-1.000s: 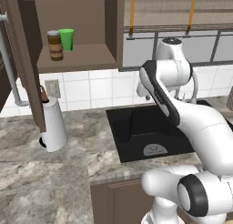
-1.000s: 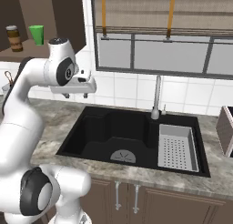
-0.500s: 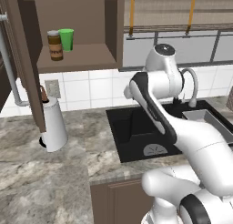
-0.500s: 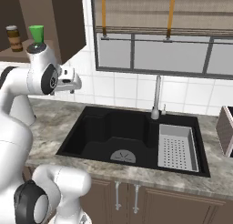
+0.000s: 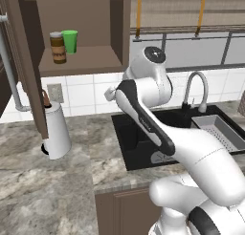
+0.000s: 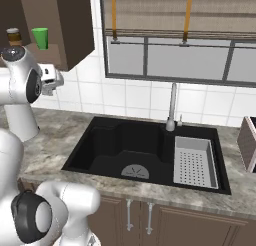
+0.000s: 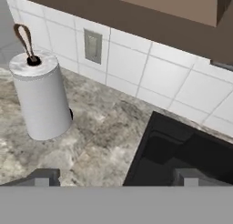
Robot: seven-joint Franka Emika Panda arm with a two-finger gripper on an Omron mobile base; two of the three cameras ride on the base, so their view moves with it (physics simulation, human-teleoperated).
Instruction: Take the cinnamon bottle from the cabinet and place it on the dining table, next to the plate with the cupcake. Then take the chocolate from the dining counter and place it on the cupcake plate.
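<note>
A: Eyes up on the cabinet [image 5: 28, 62], door swung wide to the left. The cinnamon bottle [image 5: 58, 48] stands upright on the shelf, far left, with the green cup [image 5: 70, 41] just beside it on its right and a little farther back.

B: Same pair from the other side: bottle [image 6: 14, 37] at the left edge of the right base view, cup [image 6: 40, 38] to its right, both above the arm's elbow.

A: And the hand? The gripper [image 7: 113, 177] looks down at the worktop [image 7: 91, 141], its two dark fingertips [image 7: 44, 176] standing far apart at the bottom of the hand view, released, nothing between them.

B: Nothing held, agreed. Below it there's the paper towel roll [image 7: 40, 96], upright on its holder near the tiled wall (brown loop handle sticking out of the top).

A: In the left base view the roll [image 5: 56, 130] stands on the worktop under the open door, well left of the black sink [image 5: 158, 133].

B: The sink's far left corner [image 7: 182, 150] fills the right of the hand view. The wall socket [image 7: 93, 46] sits on the tiles above the roll.

A: On the far right, faucet [image 6: 172, 107] arched over the basin, grey strainer tray [image 6: 195, 160] in its right half.

B: Bottle and gripper are well apart, the bottle up on the shelf.
</note>
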